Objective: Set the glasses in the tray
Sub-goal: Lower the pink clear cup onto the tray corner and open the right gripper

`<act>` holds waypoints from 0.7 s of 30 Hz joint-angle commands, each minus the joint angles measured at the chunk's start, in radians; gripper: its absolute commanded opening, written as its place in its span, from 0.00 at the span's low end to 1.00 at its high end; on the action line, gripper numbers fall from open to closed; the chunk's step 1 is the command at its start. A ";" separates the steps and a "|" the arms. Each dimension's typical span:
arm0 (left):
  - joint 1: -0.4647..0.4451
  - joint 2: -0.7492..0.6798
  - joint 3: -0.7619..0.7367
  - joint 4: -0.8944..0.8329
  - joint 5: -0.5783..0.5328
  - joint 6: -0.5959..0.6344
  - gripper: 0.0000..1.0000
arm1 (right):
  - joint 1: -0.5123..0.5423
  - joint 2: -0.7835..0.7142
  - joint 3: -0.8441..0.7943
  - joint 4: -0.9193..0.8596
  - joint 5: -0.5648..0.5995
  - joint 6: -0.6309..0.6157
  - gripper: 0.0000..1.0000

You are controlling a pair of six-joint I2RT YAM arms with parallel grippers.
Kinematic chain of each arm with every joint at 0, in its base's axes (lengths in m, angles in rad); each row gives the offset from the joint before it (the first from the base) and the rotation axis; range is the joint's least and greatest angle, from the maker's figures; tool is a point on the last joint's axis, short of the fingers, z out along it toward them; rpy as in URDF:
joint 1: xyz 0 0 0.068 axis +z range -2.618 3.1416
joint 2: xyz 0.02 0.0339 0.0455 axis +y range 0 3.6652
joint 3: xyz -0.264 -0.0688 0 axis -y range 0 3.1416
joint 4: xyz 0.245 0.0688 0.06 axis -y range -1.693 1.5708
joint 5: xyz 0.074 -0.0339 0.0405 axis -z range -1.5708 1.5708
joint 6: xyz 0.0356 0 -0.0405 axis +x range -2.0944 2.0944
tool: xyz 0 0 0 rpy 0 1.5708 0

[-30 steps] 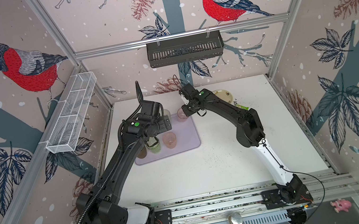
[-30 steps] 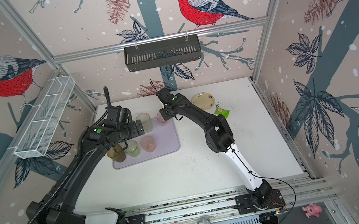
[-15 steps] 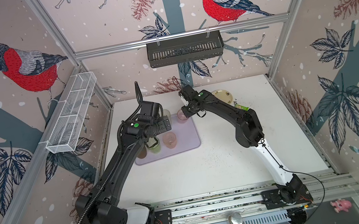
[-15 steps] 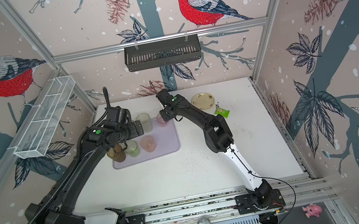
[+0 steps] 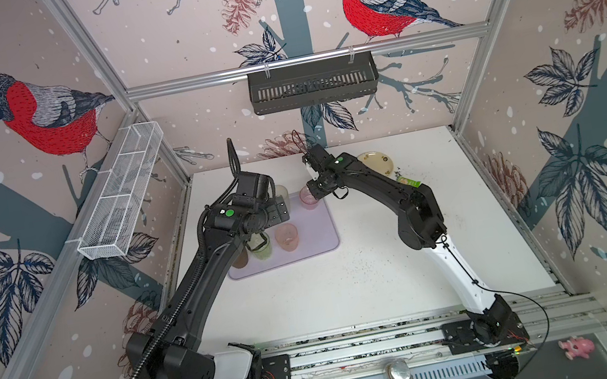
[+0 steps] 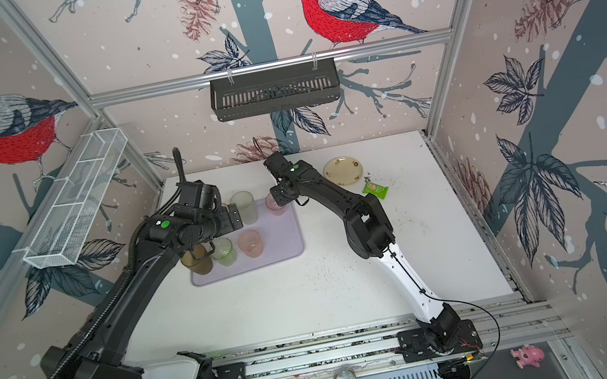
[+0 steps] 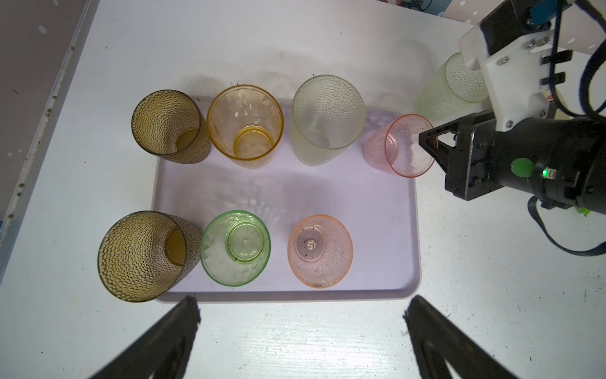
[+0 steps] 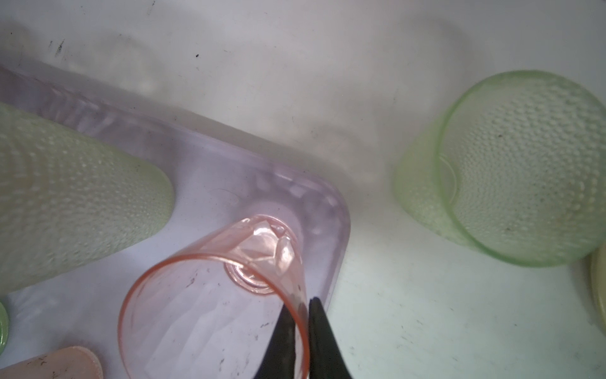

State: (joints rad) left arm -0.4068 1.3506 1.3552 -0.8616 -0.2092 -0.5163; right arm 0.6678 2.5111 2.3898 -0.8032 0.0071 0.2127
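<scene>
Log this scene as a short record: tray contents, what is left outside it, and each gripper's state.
tray: lilac tray, bearing seven glasses, the pinched one included
outside tray: pale green glass, upright on the table off the tray's corner
right gripper: shut on the rim of the pink glass in the tray's corner
left gripper: open, holding nothing, by the tray's long edge
elsewhere: cream plate and green packet on the table

Both top views look down from high at six o'clock over the whole bench [image 5: 354,295]. Left wrist view faces straight down on the tray [image 7: 328,197]; right wrist view crowds one shared corner.
</scene>
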 commanded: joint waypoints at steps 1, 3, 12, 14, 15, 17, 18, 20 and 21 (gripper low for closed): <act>0.001 -0.002 0.001 -0.013 -0.013 -0.005 0.99 | 0.001 0.003 -0.002 0.025 0.010 0.010 0.12; 0.001 -0.001 0.001 -0.013 -0.014 -0.005 0.99 | 0.001 0.002 -0.002 0.027 0.010 0.011 0.12; 0.002 0.005 0.007 -0.011 -0.014 -0.001 0.99 | -0.002 0.003 -0.003 0.032 0.004 0.013 0.16; 0.002 0.008 0.009 -0.011 -0.013 0.000 0.99 | -0.002 0.004 -0.003 0.032 0.003 0.013 0.16; 0.001 0.009 0.011 -0.011 -0.013 0.000 0.99 | -0.004 0.004 -0.003 0.033 0.003 0.012 0.16; 0.002 0.010 0.015 -0.013 -0.015 0.001 0.99 | -0.005 0.004 -0.003 0.036 0.002 0.014 0.17; 0.002 0.011 0.015 -0.014 -0.015 0.002 0.99 | -0.005 0.003 -0.003 0.038 0.001 0.015 0.17; 0.001 0.012 0.017 -0.016 -0.016 0.001 0.99 | -0.007 0.003 -0.002 0.042 -0.004 0.019 0.18; 0.002 0.013 0.017 -0.017 -0.016 0.003 0.99 | -0.007 0.004 -0.003 0.044 -0.006 0.018 0.18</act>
State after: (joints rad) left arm -0.4068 1.3617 1.3640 -0.8631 -0.2096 -0.5159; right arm 0.6598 2.5114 2.3890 -0.7822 0.0059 0.2138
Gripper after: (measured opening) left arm 0.992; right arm 0.182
